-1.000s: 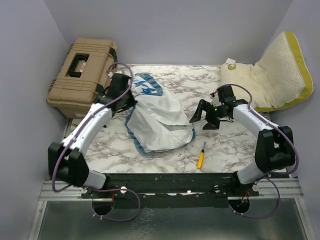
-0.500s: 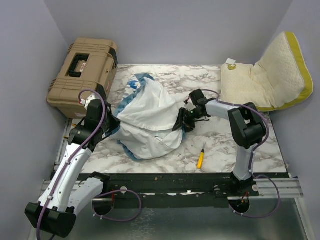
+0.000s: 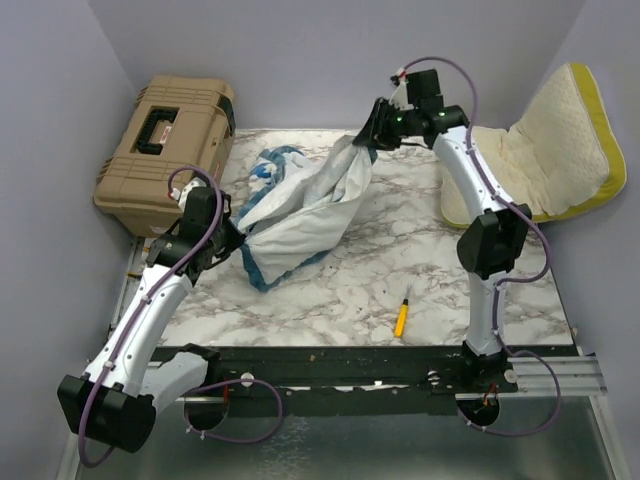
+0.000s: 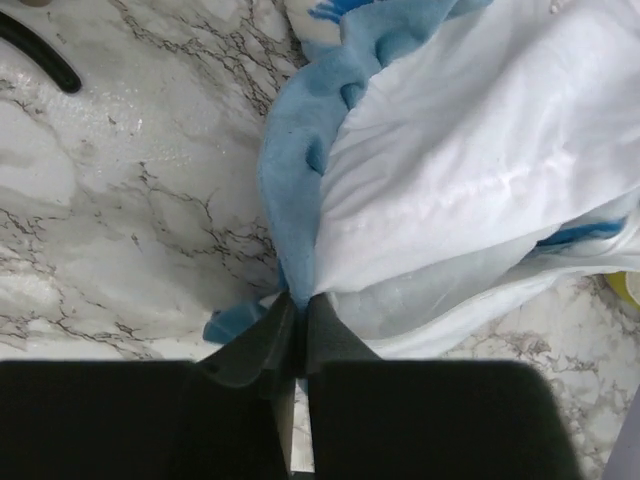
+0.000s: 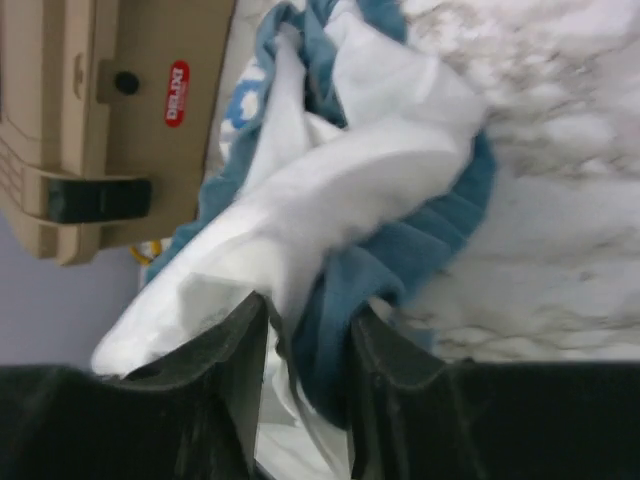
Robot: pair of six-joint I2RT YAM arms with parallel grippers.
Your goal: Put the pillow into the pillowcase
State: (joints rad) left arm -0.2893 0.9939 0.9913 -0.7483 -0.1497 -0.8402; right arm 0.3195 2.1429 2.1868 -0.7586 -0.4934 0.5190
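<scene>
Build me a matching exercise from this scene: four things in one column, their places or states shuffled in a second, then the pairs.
1. cream-yellow quilted pillow
2. blue-and-white fabric pillowcase
3. tan hard-shell toolbox
4. yellow-handled screwdriver

A. lying on the marble tabletop
B. pinched by left gripper and right gripper
C. propped in the far right corner
D. standing far left

Pairs: 1-C, 2-B, 3-D, 4-A
</scene>
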